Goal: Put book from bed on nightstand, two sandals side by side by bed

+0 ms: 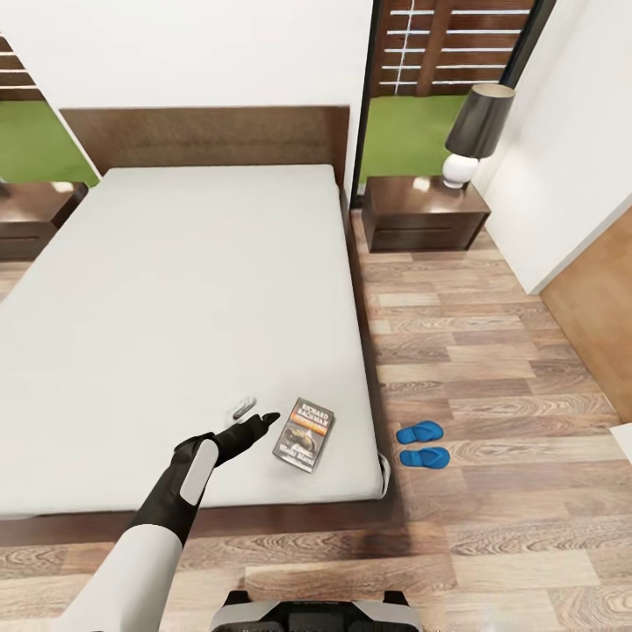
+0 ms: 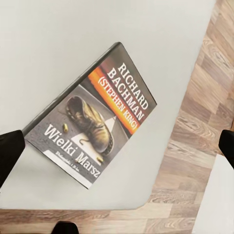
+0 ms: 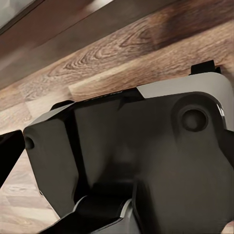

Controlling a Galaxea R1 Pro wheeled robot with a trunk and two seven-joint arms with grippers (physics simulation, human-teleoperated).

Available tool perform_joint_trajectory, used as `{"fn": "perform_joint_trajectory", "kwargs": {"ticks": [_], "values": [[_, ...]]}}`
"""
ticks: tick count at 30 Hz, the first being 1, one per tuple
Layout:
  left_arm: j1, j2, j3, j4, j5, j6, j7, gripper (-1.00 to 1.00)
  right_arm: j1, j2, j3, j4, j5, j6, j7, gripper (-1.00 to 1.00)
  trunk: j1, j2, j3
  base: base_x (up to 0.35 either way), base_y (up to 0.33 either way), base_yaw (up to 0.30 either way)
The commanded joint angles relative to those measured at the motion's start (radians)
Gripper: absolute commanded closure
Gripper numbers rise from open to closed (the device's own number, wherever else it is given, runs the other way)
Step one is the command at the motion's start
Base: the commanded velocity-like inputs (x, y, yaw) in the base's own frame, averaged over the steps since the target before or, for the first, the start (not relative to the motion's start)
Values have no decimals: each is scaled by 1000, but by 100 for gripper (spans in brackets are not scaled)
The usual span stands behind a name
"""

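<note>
Nearest to us, our own dark base (image 1: 316, 612) sits at the foot of the bed, and the right wrist view looks down on that same dark housing (image 3: 146, 161) over the plank floor (image 3: 122, 63). Both dark tips of the right gripper (image 3: 9, 153) show at that picture's left and right edges; its jaws stand spread.

Our left arm (image 1: 167, 518) reaches out over the near end of the light-grey bed (image 1: 175, 290), with the left gripper (image 1: 260, 417) hovering just beside the book (image 1: 304, 434). Its jaws are spread: in the left wrist view the two dark fingertips (image 2: 9, 151) sit at opposite edges with the book (image 2: 92, 126) lying between them, not touched. The book lies flat on the mattress near the bed's right front corner, cover up, tilted, showing "RICHARD BACHMAN" in white, an orange band and a boot picture.

On the wood floor (image 1: 491, 351) just to the right of that corner lie the two blue sandals (image 1: 423, 445), side by side and close to the bed frame.

Farther back, one nightstand (image 1: 423, 213) stands right of the headboard (image 1: 211, 136) carrying a lamp (image 1: 477, 132) with a dark shade and white base. The other nightstand (image 1: 35, 215) shows partly at the left. Behind them are white walls (image 1: 202, 48) and dark-framed windows (image 1: 439, 53) with a slatted fence and grass.
</note>
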Motion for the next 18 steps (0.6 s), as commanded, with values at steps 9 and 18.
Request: {"fn": "perform_joint_trajectory", "kwargs": {"ticks": [9, 18], "values": [[-1, -1, 6, -1, 2, 8, -4, -100, -1, 0, -8, 0, 10, -2, 5, -100, 0, -2, -15, 0, 0, 0], [-1, -2, 6, -1, 2, 8, -4, -100, -1, 0, -8, 0, 10, -2, 5, -100, 0, -2, -30, 0, 0, 0]]}}
